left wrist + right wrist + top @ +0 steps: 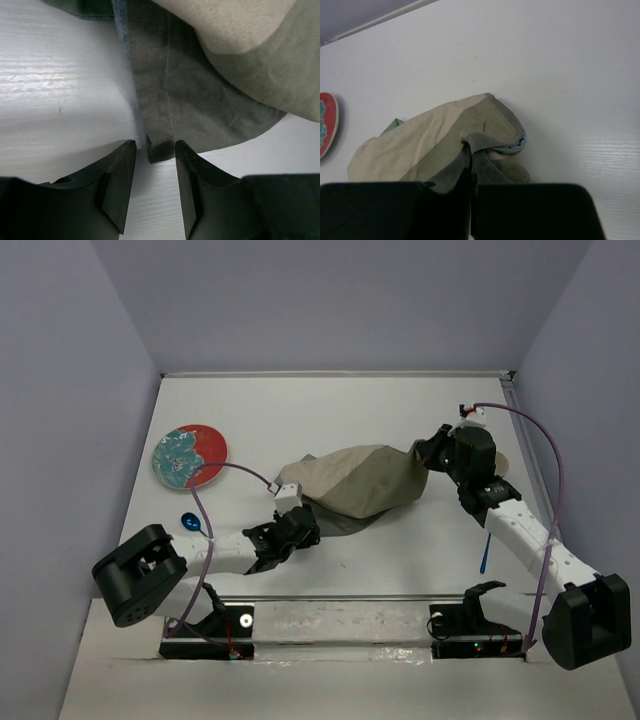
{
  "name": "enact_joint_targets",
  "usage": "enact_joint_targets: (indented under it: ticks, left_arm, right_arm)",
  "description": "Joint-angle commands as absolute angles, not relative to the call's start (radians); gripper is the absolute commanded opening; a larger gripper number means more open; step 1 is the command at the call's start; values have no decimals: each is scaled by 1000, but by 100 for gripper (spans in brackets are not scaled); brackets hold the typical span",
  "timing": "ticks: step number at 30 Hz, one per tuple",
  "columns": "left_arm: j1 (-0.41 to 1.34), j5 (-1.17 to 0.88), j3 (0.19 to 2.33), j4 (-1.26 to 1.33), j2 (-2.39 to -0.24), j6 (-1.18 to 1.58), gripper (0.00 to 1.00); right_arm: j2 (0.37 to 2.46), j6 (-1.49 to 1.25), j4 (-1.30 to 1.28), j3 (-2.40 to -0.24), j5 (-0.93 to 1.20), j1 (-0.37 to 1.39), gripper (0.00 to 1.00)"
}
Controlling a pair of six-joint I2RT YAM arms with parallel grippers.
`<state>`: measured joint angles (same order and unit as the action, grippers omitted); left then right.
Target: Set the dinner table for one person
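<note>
The olive-green cloth placemat (365, 483) is held up off the white dinner table (330, 410) at its right end, with only its left part resting on the table. My right gripper (432, 455) is shut on a fold of the placemat (445, 140) at its right end; in the right wrist view the jaws (471, 175) pinch the cloth tightly. My left gripper (305, 523) is open at the placemat's near left corner. In the left wrist view that corner (161, 145) sits just between the fingertips (155, 147), and the jaws stand apart from it.
A red and teal plate (190, 456) sits at the left of the table and also shows in the right wrist view (327, 125). A blue spoon (192, 523) lies near the left arm. A thin blue utensil (484, 552) lies under the right arm. Lavender walls enclose the table.
</note>
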<state>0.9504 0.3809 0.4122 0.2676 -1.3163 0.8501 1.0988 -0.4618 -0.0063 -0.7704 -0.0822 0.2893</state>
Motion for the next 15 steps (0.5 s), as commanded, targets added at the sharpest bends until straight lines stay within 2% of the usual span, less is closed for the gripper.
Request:
enact_joint_targets:
  ticks: [1,5,6,8,9,12,15]
  left_arm:
    - [989,449,465,256,-1388,819,48]
    - [997,446,469,249,-1404,815,42]
    - [997,445,468,247,-1405,812,35]
    - [997,442,468,249,-1410,805,28]
    - [996,439,468,247,-1410,796,19]
    - [997,451,472,227,-1382,779,2]
    - [994,495,506,158,-1269,732,0]
  right_arm:
    - [1103,-482,69,-772,-57,290,0]
    - [1089,-474,69,-775,-63,290,0]
    - [1086,-471,68,-775,-64,290,0]
    - [1078,-466,66,-775,-67,290,0]
    - [1071,-465,63,-776,-72,290,0]
    - [1060,-463,52,-785,-71,290,0]
    - [1037,-460,19,-798,-66,290,0]
